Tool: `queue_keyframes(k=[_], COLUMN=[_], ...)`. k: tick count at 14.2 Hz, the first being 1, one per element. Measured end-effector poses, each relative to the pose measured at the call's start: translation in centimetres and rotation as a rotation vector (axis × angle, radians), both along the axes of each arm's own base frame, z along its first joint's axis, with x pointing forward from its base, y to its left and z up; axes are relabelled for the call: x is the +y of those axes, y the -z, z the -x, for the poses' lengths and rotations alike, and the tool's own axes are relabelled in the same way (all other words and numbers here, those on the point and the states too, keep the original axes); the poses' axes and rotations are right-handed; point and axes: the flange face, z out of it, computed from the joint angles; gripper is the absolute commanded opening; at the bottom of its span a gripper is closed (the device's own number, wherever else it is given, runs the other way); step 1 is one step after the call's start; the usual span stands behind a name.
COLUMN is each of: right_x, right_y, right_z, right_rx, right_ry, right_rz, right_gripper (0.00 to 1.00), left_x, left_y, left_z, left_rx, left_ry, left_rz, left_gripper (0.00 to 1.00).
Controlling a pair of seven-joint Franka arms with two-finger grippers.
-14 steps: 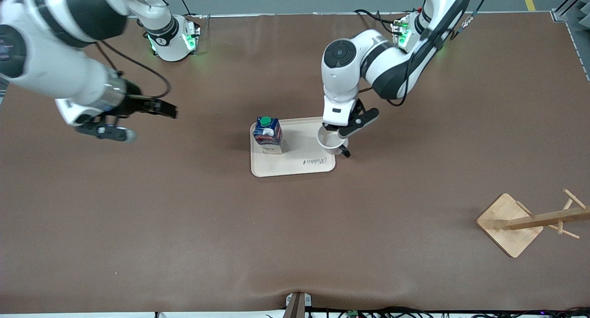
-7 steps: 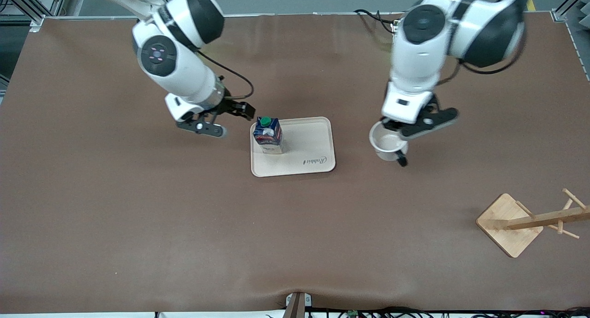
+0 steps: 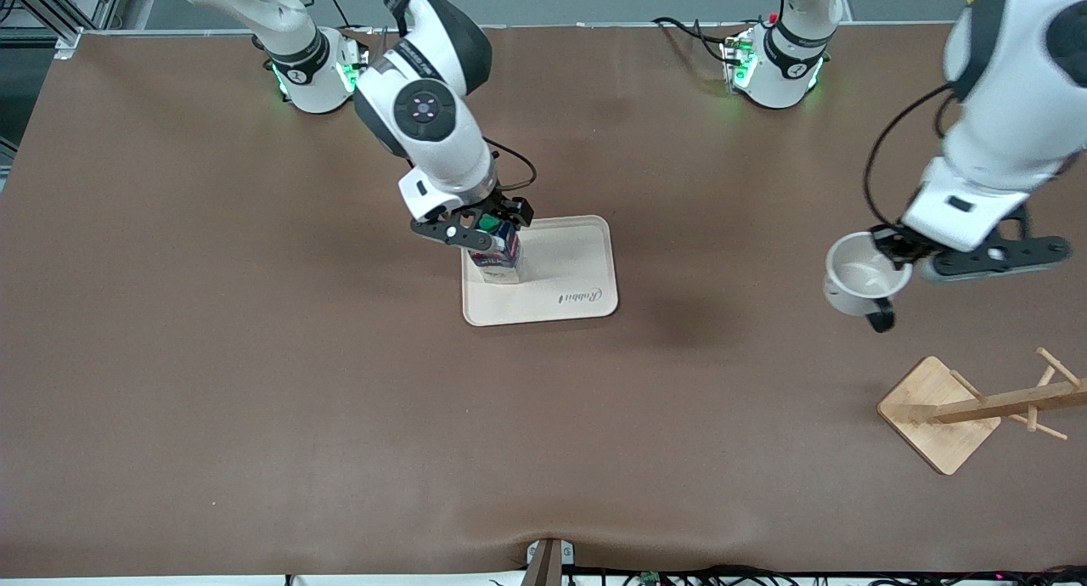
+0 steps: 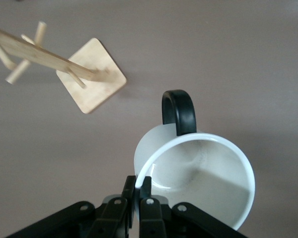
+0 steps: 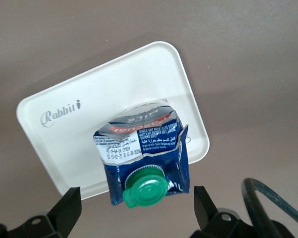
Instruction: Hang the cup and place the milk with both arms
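The cup (image 3: 856, 278) is white with a black handle, mouth up, and hangs in the air over bare table near the wooden rack (image 3: 994, 406). My left gripper (image 3: 885, 246) is shut on its rim; the left wrist view shows the fingers (image 4: 138, 186) pinching the cup (image 4: 198, 168) wall. The milk (image 3: 498, 259), dark blue with a green cap, stands on the cream tray (image 3: 569, 272). My right gripper (image 3: 484, 222) is open just above the carton's top, one finger on each side. In the right wrist view the milk (image 5: 144, 153) sits between the right gripper's (image 5: 136, 204) fingers.
The wooden rack has a square base (image 3: 934, 412) and a pegged post, near the left arm's end of the table and nearer the front camera; it also shows in the left wrist view (image 4: 94, 82). The tray (image 5: 114, 99) carries only the carton.
My left gripper lifted the cup off the tray and carried it toward the rack. My right arm swung in from its end of the table to above the milk.
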Motion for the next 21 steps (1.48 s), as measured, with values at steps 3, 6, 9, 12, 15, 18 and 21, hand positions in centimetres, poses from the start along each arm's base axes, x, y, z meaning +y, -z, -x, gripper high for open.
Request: queue_keyframes(k=[3, 6, 9, 12, 15, 18, 21], right_x=[0.0, -0.1, 0.1, -0.1, -2.7, -10.2, -19.5], right_y=[1.4, 1.7, 1.3, -0.2, -5.8, -9.7, -10.5], right_z=[-0.3, -0.5, -0.7, -1.5, -4.0, -7.3, -10.2], right_rx=[-0.02, -0.051, -0.068, -0.052, 0.042, 0.078, 0.1], right_ry=[-0.025, -0.054, -0.06, -0.037, 0.023, -0.026, -0.061], right_rz=[0.033, 0.061, 0.06, 0.058, 0.073, 0.09, 0.082], right_gripper=[0.8, 0.16, 0.0, 0.0, 0.0, 0.0, 0.0], left_x=[6.9, 12.2, 16.2, 18.6, 20.2, 22.0, 23.2], left_y=[-1.0, -1.2, -0.4, 1.0, 1.8, 2.1, 2.3], left_z=[-0.7, -1.3, -2.3, -3.7, -4.9, -5.8, -6.4], left_rx=[0.018, 0.026, 0.029, 0.022, 0.011, -0.004, -0.017], left_ry=[0.116, 0.203, 0.271, 0.312, 0.337, 0.356, 0.371], left_rz=[-0.009, 0.019, 0.043, 0.073, 0.101, 0.118, 0.129], left_gripper=[0.0, 0.0, 0.0, 0.0, 0.0, 0.0, 0.0])
